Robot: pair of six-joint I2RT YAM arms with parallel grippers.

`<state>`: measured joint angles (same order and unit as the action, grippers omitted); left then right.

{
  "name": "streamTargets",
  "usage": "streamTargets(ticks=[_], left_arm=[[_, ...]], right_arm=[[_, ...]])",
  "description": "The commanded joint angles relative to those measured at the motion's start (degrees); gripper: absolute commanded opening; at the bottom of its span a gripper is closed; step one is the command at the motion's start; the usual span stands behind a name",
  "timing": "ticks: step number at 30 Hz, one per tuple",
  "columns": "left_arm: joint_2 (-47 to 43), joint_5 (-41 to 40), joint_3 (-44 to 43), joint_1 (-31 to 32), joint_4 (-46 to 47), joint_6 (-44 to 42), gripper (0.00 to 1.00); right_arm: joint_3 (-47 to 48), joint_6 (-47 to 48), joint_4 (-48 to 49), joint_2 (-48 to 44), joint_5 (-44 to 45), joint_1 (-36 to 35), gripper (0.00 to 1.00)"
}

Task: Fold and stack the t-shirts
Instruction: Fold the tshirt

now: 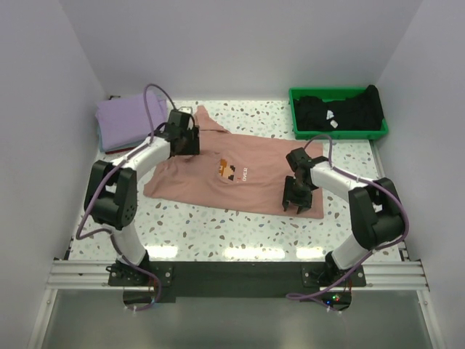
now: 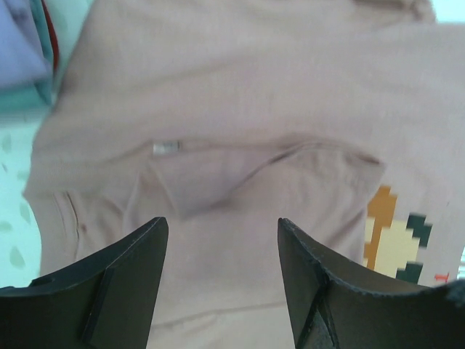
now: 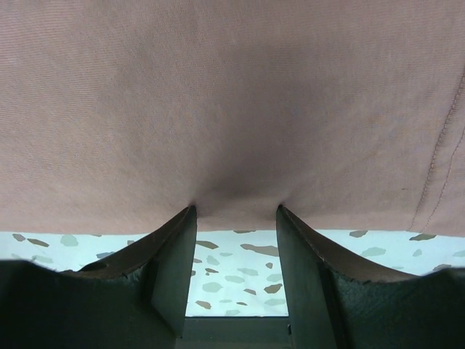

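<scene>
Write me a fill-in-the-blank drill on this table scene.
1. The black t-shirts lie in a tray coloured ___.
2. The t-shirt folded at the far left is ___.
3. The left gripper hangs over the spread salmon-pink t-shirt with its jaws ___.
Missing words: green; lavender; open.

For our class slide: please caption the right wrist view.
Right gripper, fingers apart, at the edge of the pink t-shirt, speckled table below.
</scene>
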<state>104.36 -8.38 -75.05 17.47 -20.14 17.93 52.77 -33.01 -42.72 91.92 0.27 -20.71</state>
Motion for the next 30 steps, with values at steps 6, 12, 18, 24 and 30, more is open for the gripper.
streamTargets(ticks=[6,12,18,24,30], left_arm=[[-4.43,5.04,9.31,-0.16,3.0,3.95,0.67],[-0.14,7.33,8.52,-0.51,6.52,3.51,0.67],[3.65,7.68,6.49,-1.13,7.75,2.81,0.67],[5.07,7.24,5.09,-2.27,8.19,1.93,0.67],[7.7,7.59,1.05,-2.8,7.84,0.7,0.67]], right_arm=[[-0.92,-0.03,1.5,-2.27,-1.24,-0.12,0.51],[-1.62,-0.56,1.06,-4.29,-0.89,-0.03,0.51],[-1.97,-0.65,0.27,-5.61,-0.45,-0.03,0.51],[-2.32,-0.74,0.18,-5.61,-0.45,-0.12,0.51],[-2.06,-0.65,0.18,-4.91,-0.45,-0.12,0.51]])
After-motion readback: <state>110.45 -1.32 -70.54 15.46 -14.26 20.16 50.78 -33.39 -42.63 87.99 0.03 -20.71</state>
